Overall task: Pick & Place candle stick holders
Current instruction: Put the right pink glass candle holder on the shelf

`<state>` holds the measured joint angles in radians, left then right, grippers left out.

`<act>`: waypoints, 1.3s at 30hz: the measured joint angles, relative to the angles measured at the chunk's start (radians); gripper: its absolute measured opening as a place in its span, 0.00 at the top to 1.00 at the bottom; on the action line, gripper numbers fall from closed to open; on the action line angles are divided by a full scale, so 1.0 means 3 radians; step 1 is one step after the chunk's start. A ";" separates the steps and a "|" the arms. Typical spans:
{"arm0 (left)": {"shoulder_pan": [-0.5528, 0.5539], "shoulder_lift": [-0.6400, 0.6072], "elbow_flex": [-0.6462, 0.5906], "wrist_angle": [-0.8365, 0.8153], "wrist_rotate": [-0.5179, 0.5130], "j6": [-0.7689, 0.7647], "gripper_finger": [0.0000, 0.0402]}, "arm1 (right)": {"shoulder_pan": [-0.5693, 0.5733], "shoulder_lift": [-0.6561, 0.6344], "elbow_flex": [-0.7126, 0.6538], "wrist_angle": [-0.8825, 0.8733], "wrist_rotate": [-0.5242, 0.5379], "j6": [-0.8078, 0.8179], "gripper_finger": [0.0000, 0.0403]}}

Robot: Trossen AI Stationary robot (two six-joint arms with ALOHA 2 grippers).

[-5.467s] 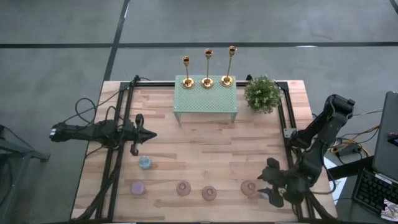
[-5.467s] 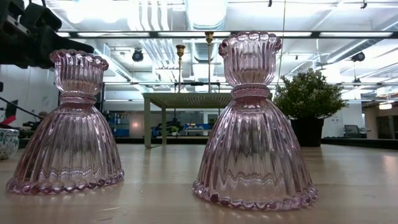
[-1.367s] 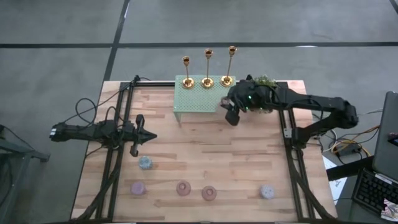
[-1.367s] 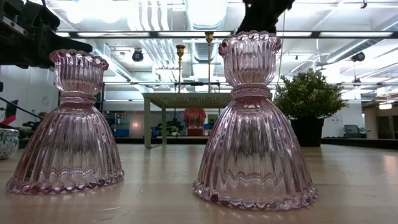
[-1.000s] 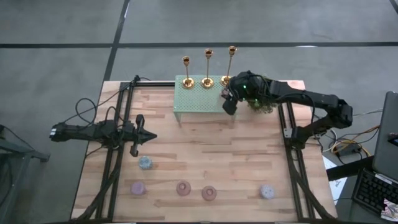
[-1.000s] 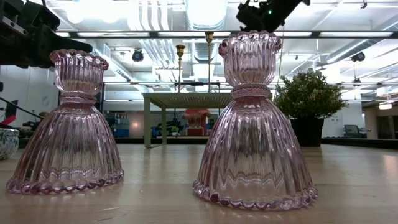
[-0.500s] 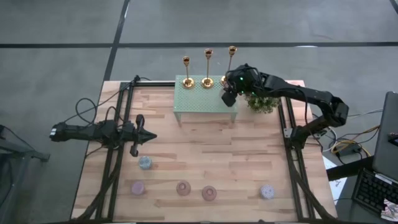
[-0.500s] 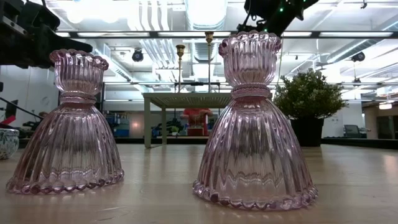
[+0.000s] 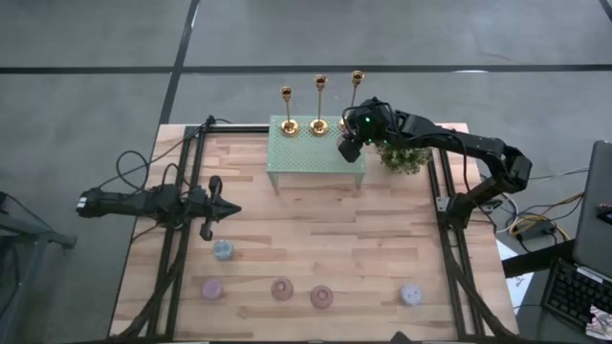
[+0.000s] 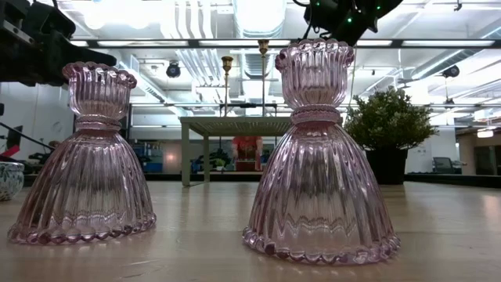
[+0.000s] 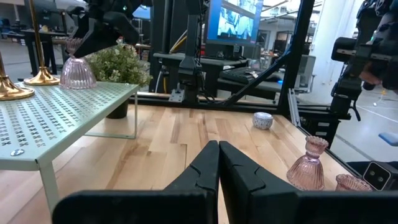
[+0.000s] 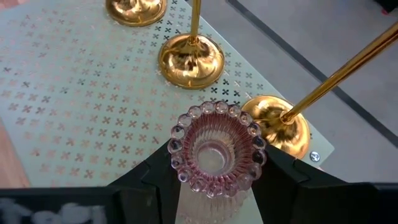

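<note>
From above, the right gripper hangs over the green perforated stand, at its corner nearest the potted plant, just beside the three gold candlesticks lined along the stand's far edge. The left gripper rests well away from the stand, fingers closed on nothing. The low view shows two pink glass holders in front of the stand. The right wrist view shows its fingers clamping a pink glass holder, upright above the stand beside a gold base.
</note>
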<state>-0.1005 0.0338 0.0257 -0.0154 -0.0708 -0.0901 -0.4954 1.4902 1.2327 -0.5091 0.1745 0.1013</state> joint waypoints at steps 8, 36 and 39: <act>0.0000 0.0000 0.0000 0.0000 0.0000 0.0000 0.96 | -0.0065 -0.0003 -0.0009 0.0000 0.0015 0.0012 0.60; -0.0001 0.0000 0.0000 0.0000 0.0000 0.0001 0.96 | -0.0051 -0.0018 -0.0022 -0.0219 -0.0009 0.0099 0.54; -0.0001 0.0000 0.0000 0.0000 0.0000 0.0001 0.96 | 0.0000 -0.0063 -0.0022 -0.0275 -0.0010 0.0089 0.54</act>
<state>-0.1008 0.0338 0.0257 -0.0154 -0.0708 -0.0900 -0.4954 1.4714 1.2263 -0.5916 0.1715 0.1281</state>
